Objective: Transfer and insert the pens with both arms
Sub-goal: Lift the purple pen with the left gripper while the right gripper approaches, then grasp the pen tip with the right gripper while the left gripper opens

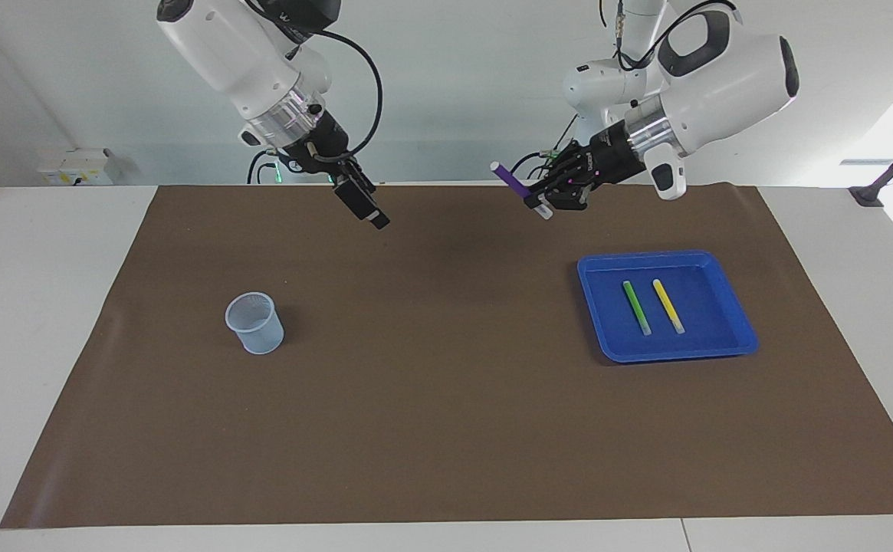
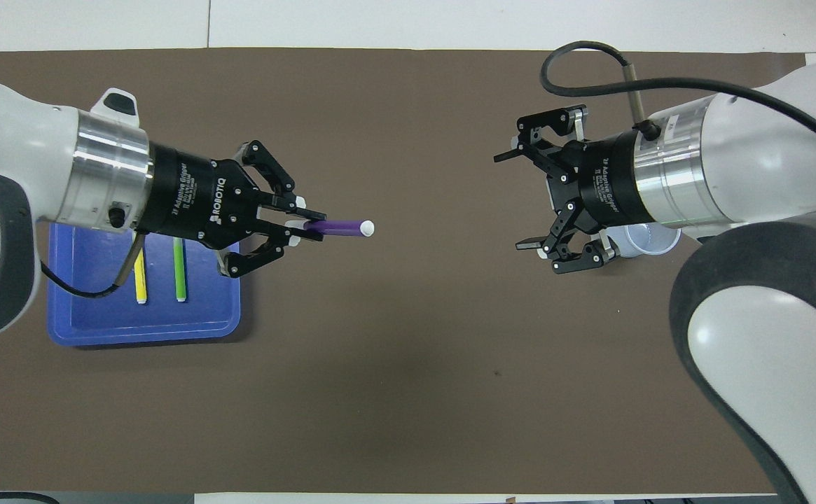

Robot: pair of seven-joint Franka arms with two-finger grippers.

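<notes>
My left gripper [image 1: 544, 202] [image 2: 305, 228] is shut on the purple pen [image 1: 509, 179] [image 2: 342, 227], held up in the air over the mat beside the tray. The pen slants steeply, and its pale free end points up toward my right gripper [image 1: 367, 209] [image 2: 513, 201]. That gripper hangs open in the air over the mat near the cup, facing the pen, with a wide gap between the two. The green pen [image 1: 636, 307] [image 2: 180, 269] and the yellow pen [image 1: 668, 305] [image 2: 140, 278] lie side by side in the blue tray [image 1: 739, 337] [image 2: 141, 334].
A pale translucent cup [image 1: 255, 323] [image 2: 651, 240] stands upright on the brown mat [image 1: 446, 399] toward the right arm's end, partly covered by the right wrist in the overhead view. The bases of the two robot arms stand at the robots' edge of the table.
</notes>
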